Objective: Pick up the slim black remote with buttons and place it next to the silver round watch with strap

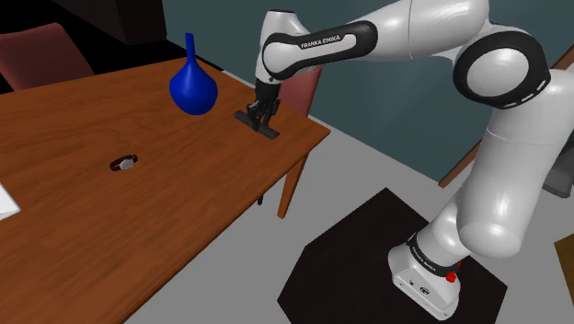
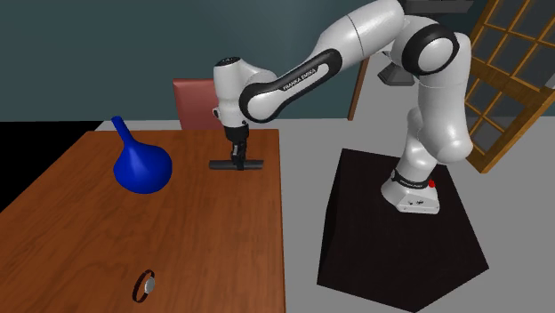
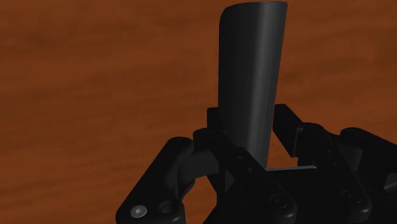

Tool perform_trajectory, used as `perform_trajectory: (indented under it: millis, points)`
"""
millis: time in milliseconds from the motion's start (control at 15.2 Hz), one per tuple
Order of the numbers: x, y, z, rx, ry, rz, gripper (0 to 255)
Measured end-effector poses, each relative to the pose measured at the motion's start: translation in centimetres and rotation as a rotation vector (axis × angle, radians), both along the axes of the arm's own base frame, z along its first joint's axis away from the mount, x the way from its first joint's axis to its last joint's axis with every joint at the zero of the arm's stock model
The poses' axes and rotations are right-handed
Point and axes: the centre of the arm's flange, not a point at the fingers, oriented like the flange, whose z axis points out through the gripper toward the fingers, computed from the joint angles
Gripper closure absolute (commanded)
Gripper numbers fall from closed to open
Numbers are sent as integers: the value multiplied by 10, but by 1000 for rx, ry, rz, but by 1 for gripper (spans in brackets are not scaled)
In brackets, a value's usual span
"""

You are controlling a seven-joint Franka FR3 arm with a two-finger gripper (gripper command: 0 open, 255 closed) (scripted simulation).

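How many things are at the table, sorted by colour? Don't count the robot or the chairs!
Blue: 1, the vase
Black: 1, the remote, clasped in the tool
Silver with a dark strap: 1, the watch
White: 1, a flat thing at the edge of the table
Total: 4
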Motion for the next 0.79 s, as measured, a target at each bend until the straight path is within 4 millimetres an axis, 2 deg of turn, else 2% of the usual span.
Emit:
perform_trajectory:
  millis: [792]
  points:
    - [-18, 156, -1, 0, -1, 0, 255]
